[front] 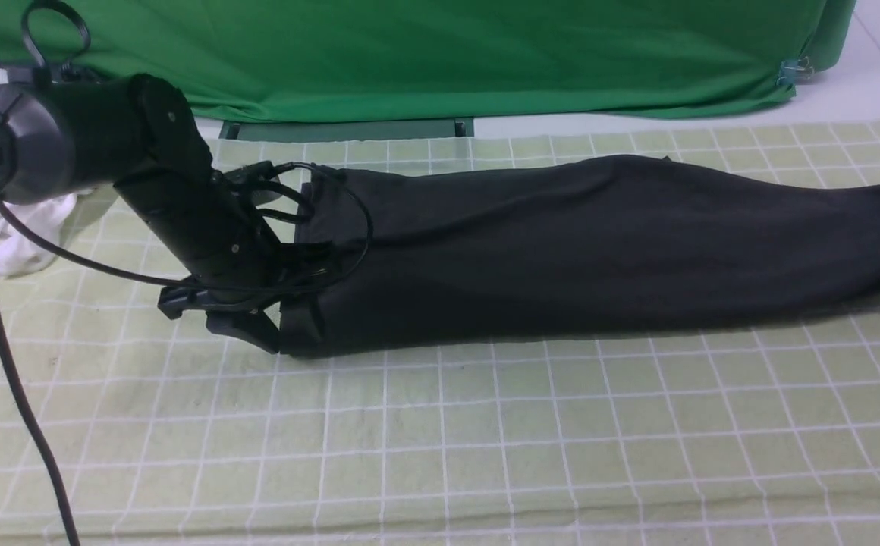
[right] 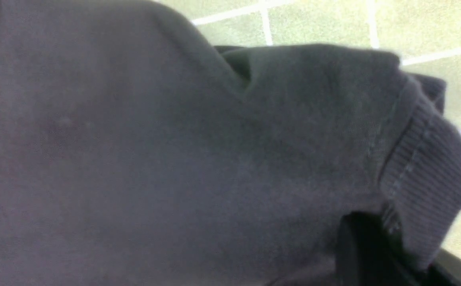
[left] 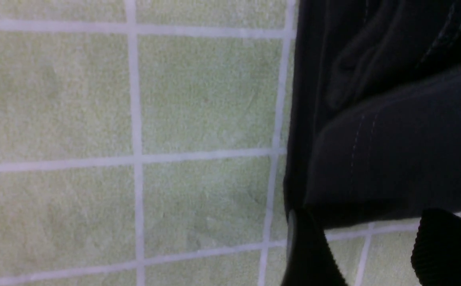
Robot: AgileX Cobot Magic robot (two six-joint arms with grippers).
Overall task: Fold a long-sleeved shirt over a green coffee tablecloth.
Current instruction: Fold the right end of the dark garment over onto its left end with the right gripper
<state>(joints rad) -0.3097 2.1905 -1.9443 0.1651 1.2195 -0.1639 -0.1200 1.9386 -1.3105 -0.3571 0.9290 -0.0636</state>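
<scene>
The long-sleeved shirt [front: 561, 250] is dark charcoal and lies as a long folded band across the green coffee tablecloth [front: 485, 425], its right end running out of the front view. My left gripper [front: 254, 326] sits at the band's left end, low over the cloth. In the left wrist view this gripper [left: 369, 242] is open, with bare tablecloth [left: 75, 99] between its fingers and the shirt's hem [left: 393, 151] just beyond the tips. The right arm is outside the front view. In its wrist view my right gripper [right: 385, 250] is shut on the shirt [right: 135, 159] beside a ribbed band [right: 425, 171].
A white garment [front: 0, 220] lies crumpled at the far left behind the left arm. A plain bright-green cloth [front: 410, 53] hangs along the back, held by a clip [front: 793, 72]. The left arm's black cable [front: 7, 364] trails down over the tablecloth's left side.
</scene>
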